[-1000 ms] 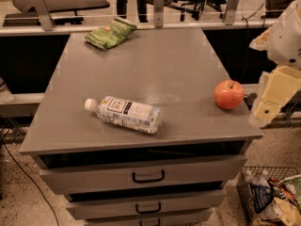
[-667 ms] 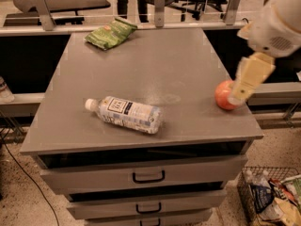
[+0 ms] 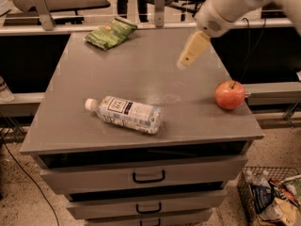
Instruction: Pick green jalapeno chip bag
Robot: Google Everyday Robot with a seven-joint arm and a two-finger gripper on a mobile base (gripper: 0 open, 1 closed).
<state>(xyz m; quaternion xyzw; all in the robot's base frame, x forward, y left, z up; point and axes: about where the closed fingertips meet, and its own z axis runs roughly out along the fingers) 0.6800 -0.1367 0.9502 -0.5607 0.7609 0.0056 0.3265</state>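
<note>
Evidently nothing was gripped yet: the cream-coloured tool [image 3: 183, 62] was held in the air above the grey metal desk [image 3: 141, 74], right of centre, and how far open it was could not be told. The white arm [image 3: 225, 8] was slanted down from the upper right. The crinkly bright-green foil chip bag [image 3: 110, 32] was seen lying at the far left corner, well apart; approach and grasp were left to be done.

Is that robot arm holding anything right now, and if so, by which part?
Nothing. The gripper hangs above the table; the green chip bag, bottle and apple lie on it, untouched.
</note>
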